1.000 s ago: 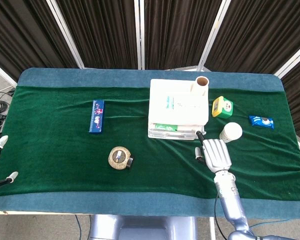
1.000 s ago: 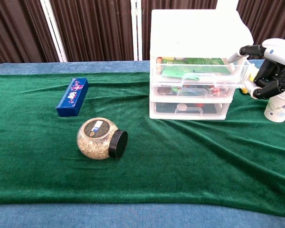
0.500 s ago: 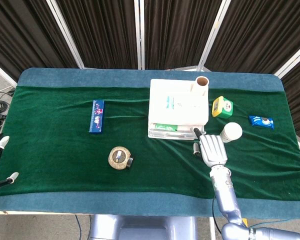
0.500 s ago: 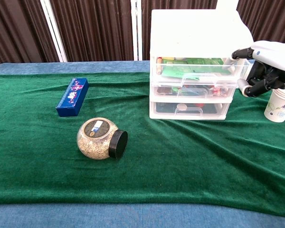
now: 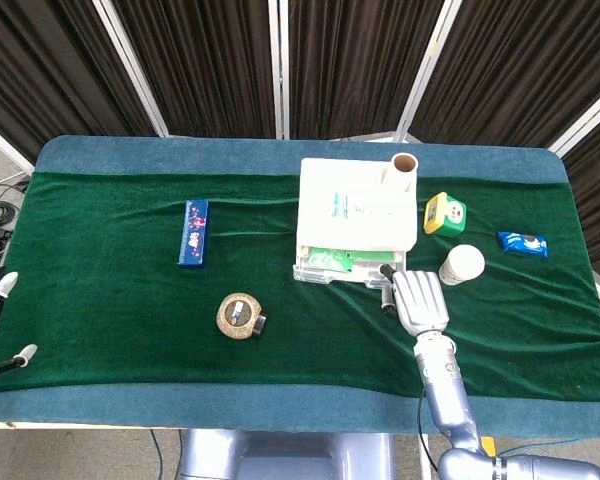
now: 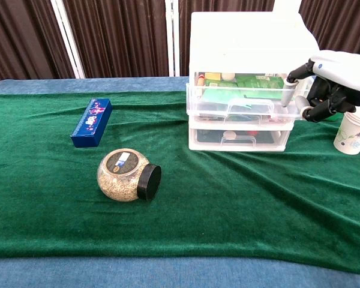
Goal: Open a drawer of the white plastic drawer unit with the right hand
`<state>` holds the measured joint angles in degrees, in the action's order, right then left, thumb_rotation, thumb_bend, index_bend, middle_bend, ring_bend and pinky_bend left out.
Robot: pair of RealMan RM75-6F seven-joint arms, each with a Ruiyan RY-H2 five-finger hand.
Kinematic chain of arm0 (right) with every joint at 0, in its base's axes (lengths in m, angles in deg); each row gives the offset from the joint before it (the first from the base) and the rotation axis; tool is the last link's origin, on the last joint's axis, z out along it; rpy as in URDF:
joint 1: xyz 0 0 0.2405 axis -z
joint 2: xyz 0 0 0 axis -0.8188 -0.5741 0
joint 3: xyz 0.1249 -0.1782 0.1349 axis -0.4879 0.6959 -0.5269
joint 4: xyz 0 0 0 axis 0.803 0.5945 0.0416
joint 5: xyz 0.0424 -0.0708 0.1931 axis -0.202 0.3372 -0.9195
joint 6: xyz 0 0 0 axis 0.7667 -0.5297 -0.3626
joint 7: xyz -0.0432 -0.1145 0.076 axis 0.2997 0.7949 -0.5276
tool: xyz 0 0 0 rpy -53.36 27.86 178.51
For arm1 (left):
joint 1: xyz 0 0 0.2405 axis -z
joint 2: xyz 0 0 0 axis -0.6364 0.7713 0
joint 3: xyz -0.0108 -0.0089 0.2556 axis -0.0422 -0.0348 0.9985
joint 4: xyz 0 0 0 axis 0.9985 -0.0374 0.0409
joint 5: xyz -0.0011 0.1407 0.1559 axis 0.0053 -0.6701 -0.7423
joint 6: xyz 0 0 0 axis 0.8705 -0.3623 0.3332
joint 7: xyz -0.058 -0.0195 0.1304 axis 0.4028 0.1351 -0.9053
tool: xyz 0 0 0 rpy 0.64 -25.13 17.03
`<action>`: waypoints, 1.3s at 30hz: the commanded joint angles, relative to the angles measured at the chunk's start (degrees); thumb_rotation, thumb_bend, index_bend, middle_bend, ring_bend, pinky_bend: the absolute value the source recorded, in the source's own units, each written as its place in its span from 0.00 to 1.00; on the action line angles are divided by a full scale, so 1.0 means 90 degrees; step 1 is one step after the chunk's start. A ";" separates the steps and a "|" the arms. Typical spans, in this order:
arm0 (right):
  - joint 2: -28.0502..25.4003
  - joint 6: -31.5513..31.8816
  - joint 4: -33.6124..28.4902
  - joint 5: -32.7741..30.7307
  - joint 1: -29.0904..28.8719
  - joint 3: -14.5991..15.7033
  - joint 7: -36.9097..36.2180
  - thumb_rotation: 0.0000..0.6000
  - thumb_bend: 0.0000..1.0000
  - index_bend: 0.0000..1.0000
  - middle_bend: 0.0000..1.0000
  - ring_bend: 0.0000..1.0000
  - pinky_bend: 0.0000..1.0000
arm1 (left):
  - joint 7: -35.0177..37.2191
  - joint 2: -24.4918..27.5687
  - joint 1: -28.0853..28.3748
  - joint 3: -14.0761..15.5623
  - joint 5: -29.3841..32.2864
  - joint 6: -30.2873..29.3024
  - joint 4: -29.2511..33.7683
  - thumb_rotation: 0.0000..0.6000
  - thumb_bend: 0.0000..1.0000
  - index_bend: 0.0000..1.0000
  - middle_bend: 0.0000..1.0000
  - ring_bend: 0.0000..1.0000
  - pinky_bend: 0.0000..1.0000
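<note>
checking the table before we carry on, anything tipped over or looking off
The glass jar lies on its side on the green cloth, black lid pointing right; nothing has spilled. The top drawer sticks out of the drawer unit, with the right hand at its corner.

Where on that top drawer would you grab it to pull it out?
Probably the arched handle in the middle of the top drawer's front, reached from the front. It juts forward and pulls evenly; the right hand is instead tugging the drawer's right corner.

One drawer unit [image 5: 356,220], one tube [image 5: 401,172], one jar [image 5: 240,316], one cup [image 5: 462,264]. One blue box [image 5: 193,233], one blue packet [image 5: 522,243], and one yellow-green item [image 5: 444,213], possibly a timer.
</note>
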<state>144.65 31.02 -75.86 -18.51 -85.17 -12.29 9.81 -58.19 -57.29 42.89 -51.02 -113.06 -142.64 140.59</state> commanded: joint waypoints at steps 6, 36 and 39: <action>-0.0132 0.0194 -0.0248 0.0178 0.0142 0.0312 -0.0053 1.00 0.60 0.51 0.98 1.00 0.84 | -0.0060 -0.0013 -0.0002 0.0017 -0.0024 0.0003 0.0025 1.00 0.16 0.00 0.00 0.00 0.00; -0.0373 0.0505 -0.0283 0.1738 0.0595 0.0970 -0.0849 1.00 0.56 0.19 0.91 0.94 0.82 | -0.0060 -0.0024 -0.0017 0.0009 -0.0039 -0.0027 0.0028 1.00 0.16 0.00 0.00 0.00 0.00; -0.0448 0.0612 -0.0329 0.2011 0.0693 0.1062 -0.0925 1.00 0.55 0.16 0.91 0.94 0.82 | -0.0058 -0.0026 -0.0018 0.0009 -0.0045 -0.0034 0.0024 1.00 0.16 0.00 0.00 0.00 0.00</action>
<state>141.07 35.72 -78.76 -1.80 -79.62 -3.38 2.19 -58.71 -57.53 42.73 -50.94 -113.46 -142.94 140.81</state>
